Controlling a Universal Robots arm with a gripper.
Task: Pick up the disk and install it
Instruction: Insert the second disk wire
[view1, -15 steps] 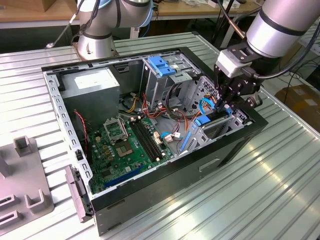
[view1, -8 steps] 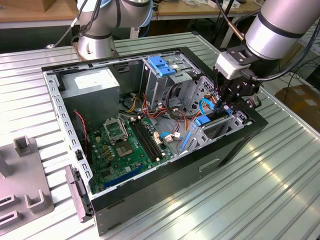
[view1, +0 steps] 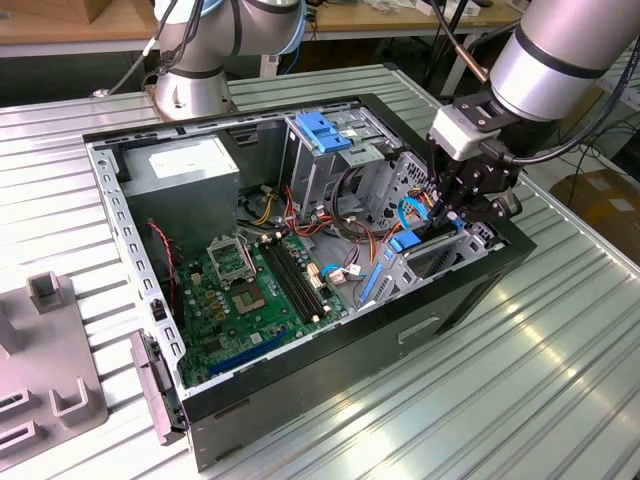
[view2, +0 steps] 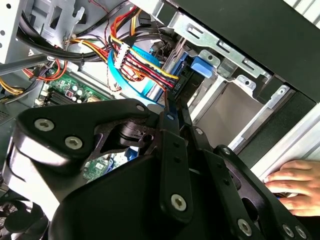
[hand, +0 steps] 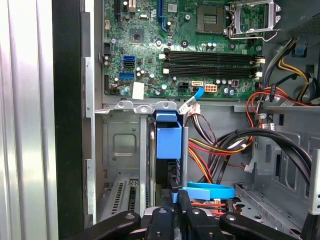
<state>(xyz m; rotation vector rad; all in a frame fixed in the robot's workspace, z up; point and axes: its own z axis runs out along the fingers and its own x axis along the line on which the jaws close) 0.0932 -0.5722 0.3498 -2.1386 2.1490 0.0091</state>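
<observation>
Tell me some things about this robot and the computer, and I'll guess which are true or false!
1. The computer case is open and its green motherboard shows. True.
2. The disk lies flat on the table outside the case. False: it stands on edge in a metal bay inside the case.
3. The gripper reaches down into the case, right at the disk. True.
4. The disk's end tab is red. False: it is bright blue.
5. A person's hand rests beside the case in the second wrist view. True.
</observation>
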